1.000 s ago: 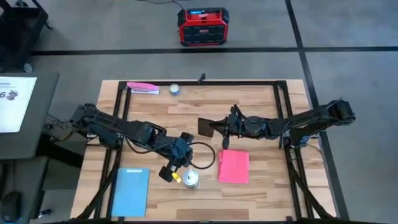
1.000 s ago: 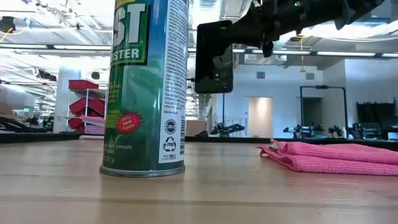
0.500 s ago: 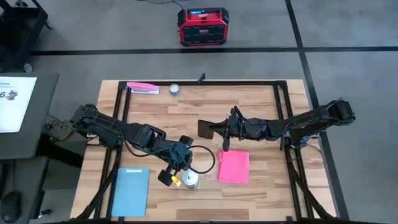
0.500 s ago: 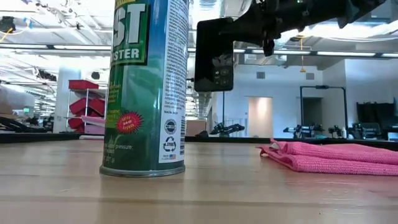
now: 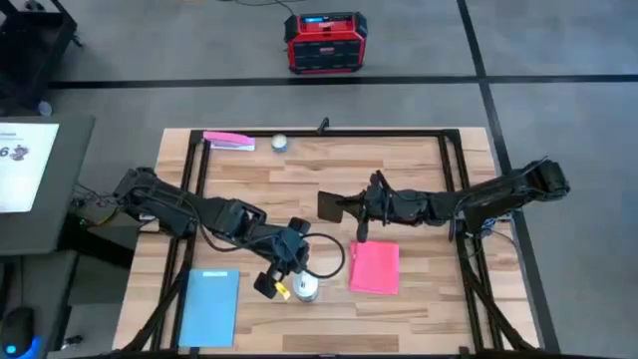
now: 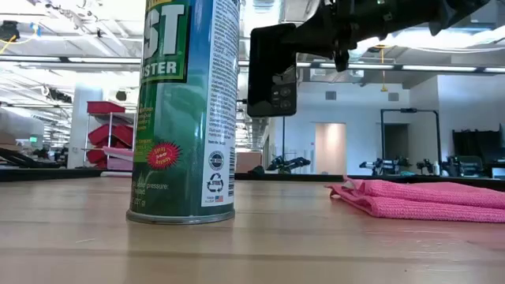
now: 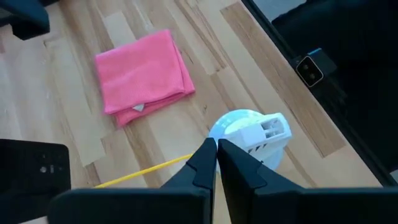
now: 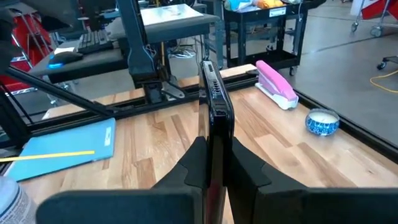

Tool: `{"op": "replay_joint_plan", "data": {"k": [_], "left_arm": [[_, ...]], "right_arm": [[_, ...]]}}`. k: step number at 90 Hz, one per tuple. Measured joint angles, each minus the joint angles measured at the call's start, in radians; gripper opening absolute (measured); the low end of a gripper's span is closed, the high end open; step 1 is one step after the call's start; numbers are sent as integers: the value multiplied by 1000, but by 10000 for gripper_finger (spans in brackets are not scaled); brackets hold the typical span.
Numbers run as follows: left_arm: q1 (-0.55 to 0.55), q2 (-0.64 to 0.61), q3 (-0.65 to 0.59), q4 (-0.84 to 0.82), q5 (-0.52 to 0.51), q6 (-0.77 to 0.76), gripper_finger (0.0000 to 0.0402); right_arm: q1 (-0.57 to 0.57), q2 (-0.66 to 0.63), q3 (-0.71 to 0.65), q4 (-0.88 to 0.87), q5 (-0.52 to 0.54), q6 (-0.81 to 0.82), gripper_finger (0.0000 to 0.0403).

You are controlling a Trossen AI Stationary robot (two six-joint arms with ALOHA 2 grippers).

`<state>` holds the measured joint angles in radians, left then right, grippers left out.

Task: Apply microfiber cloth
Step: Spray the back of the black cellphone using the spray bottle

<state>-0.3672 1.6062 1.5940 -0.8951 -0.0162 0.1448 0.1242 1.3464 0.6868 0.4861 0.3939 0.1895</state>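
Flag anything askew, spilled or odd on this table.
Nothing spilled or damaged. The spray can stands upright, the microfiber cloth lies folded flat. The only unusual thing: the right tool holds the black phone edge-on above the table.

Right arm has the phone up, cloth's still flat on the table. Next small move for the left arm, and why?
Probably swing the left gripper away from the spray can toward the microfiber cloth and open it. Its fingers look shut and empty beside the can, the cloth lies folded and untouched on the table, and the right gripper holds the black phone in the air.
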Motion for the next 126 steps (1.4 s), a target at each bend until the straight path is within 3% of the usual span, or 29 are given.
{"op": "replay_joint_plan", "data": {"k": [41, 126], "left_arm": [[9, 62, 10, -18, -2, 14, 0], [7, 66, 54, -35, 4, 61, 0]], "right_arm": [[25, 0, 0, -30, 1, 13, 18], [33, 0, 7, -30, 9, 14, 18]]}}
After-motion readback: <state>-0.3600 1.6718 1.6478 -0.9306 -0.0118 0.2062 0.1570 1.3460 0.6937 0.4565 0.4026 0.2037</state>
